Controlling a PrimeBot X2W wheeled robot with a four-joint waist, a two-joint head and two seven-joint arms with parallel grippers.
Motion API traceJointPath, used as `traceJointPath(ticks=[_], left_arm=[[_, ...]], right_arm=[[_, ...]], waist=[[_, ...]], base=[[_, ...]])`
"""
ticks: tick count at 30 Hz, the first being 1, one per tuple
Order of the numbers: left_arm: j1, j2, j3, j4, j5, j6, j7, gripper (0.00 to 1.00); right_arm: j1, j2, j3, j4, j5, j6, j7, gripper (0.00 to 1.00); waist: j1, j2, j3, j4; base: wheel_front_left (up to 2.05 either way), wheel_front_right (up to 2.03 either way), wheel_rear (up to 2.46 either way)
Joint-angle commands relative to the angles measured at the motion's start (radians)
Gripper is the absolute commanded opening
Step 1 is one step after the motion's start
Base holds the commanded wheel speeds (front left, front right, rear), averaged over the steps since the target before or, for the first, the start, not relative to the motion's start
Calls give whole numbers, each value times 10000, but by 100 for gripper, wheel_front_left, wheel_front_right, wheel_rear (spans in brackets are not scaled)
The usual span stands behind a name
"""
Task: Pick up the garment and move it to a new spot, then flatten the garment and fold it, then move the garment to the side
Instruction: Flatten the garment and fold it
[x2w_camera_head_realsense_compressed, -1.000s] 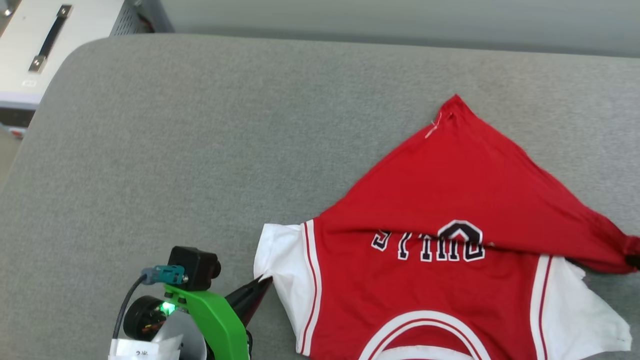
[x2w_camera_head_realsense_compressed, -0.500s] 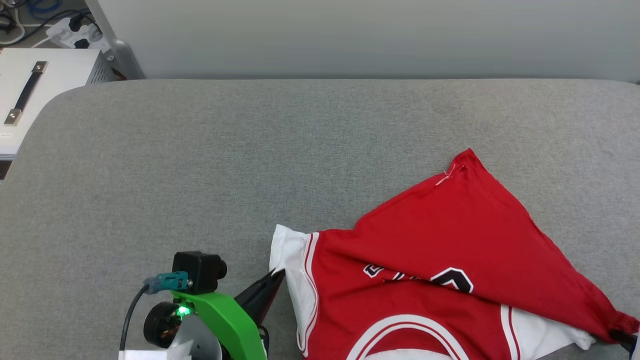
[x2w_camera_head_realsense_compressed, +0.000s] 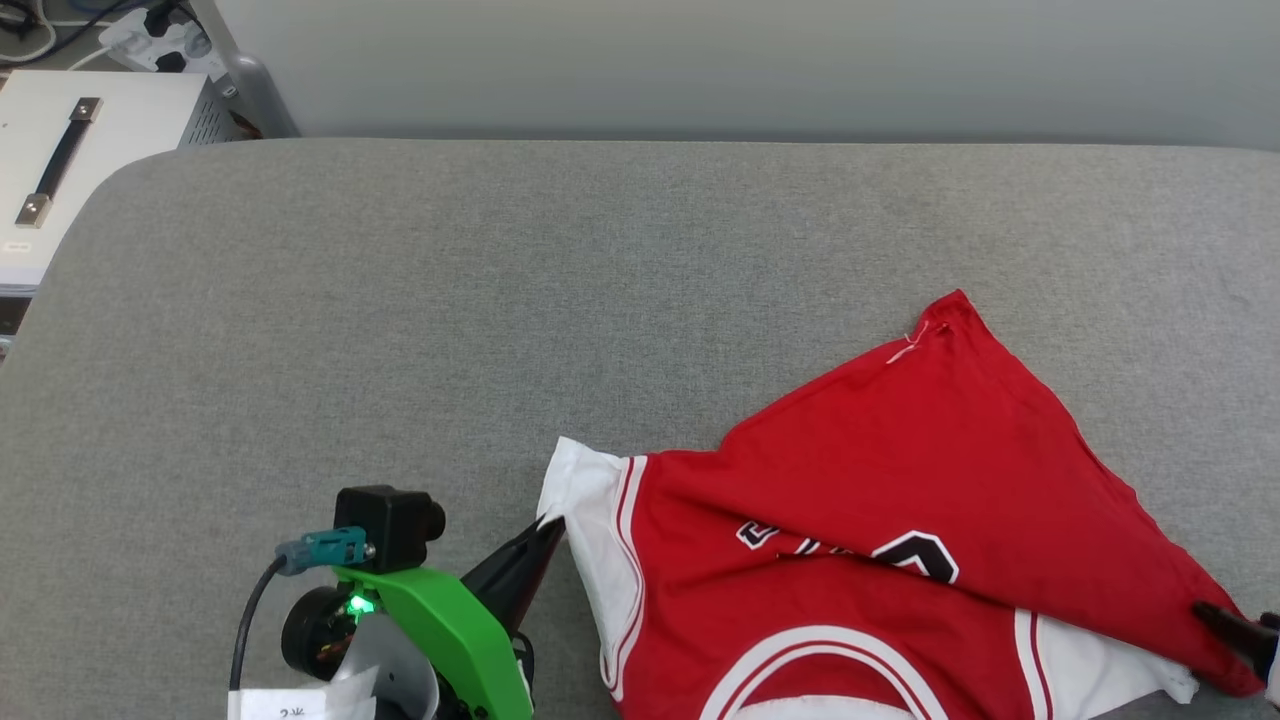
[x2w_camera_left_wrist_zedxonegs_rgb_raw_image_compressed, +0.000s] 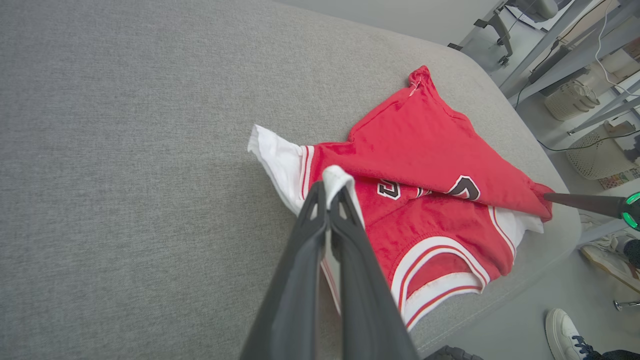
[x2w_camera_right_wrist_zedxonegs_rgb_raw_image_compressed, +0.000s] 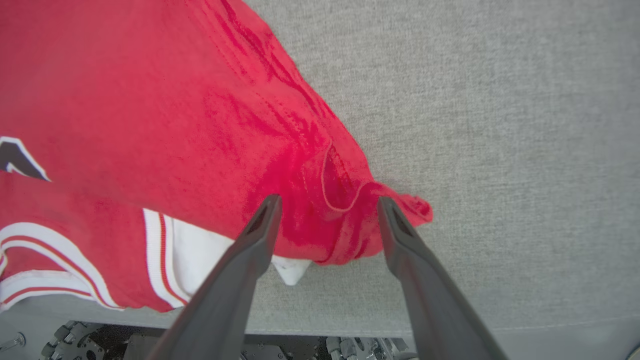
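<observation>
The left tool (x2w_camera_left_wrist_zedxonegs_rgb_raw_image_compressed: 329, 196) is clamped shut on the shirt (x2w_camera_left_wrist_zedxonegs_rgb_raw_image_compressed: 425, 145), its two dark fingers pressed together with a fold of the white sleeve (x2w_camera_left_wrist_zedxonegs_rgb_raw_image_compressed: 280, 160) pinched at their tips; in the head view this tool (x2w_camera_head_realsense_compressed: 540, 535) sits at the lower left, its tip against that sleeve. The right tool (x2w_camera_right_wrist_zedxonegs_rgb_raw_image_compressed: 327, 205) stands open, its fingers spread to either side of a bunched red hem corner (x2w_camera_right_wrist_zedxonegs_rgb_raw_image_compressed: 400, 207); whether they touch the cloth cannot be told. In the head view it (x2w_camera_head_realsense_compressed: 1235, 628) shows at the lower right edge, at that same corner. The shirt (x2w_camera_head_realsense_compressed: 900, 450) lies on the near right part of the grey fabric counter (x2w_camera_head_realsense_compressed: 400, 300), collar toward the near edge; its lower half is folded back slantwise over the chest, hiding part of the black lettering (x2w_camera_head_realsense_compressed: 900, 550); the other hem corner (x2w_camera_head_realsense_compressed: 950, 310) points away. Past the counter's far left corner stands a white box (x2w_camera_head_realsense_compressed: 100, 140) with a black handle; behind it all runs a pale wall (x2w_camera_head_realsense_compressed: 700, 60).
</observation>
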Motion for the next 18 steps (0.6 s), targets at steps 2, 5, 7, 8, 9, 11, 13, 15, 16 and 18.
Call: traceJointPath(ticks=[2,5,7,8,9,11,13,15,16,18], left_arm=[[-192,30,-12,-94,150,54,19,0],[-279,41,-25,-248,247,92,15,0],[-377,27,-47,-376,302,92,30,0],[-438,14,-58,-452,329,85,36,0],[-491,2,-68,-514,348,75,39,0],[-608,-29,-91,-600,388,44,45,0],[-722,-65,-114,-629,431,17,41,0],[-836,-122,-142,-626,467,-12,28,0],[-894,-158,-163,-623,485,-32,21,0],[-995,-223,-200,-599,511,-73,2,0]], right_arm=[[-467,-211,137,-450,123,-7,157,100],[-943,-453,393,-1015,206,-7,395,100],[-1397,-560,637,-1337,248,-7,623,100],[-1684,-589,788,-1462,268,-7,763,100],[-1959,-596,918,-1533,277,-7,909,100],[-2582,-620,1239,-1575,225,-7,1213,100],[-3214,-675,1595,-1482,97,-7,1452,100],[-3925,-681,1920,-1188,-53,-7,1697,100],[-4256,-712,2069,-1007,-151,-7,1809,100],[-4792,-781,2317,-657,-322,-7,1968,100]], waist=[[1,-1,91,117],[1,-1,287,274],[1,-1,462,402],[1,-1,579,474],[1,-1,685,538],[1,-1,912,703],[1,-1,1147,876],[1,-1,1402,1075],[1,-1,1540,1190],[1,-1,1769,1392]], base=[[0,0,0],[0,0,0],[0,0,0],[0,0,0],[0,0,0],[0,0,0],[0,0,0],[0,0,0],[0,0,0],[0,0,0]])
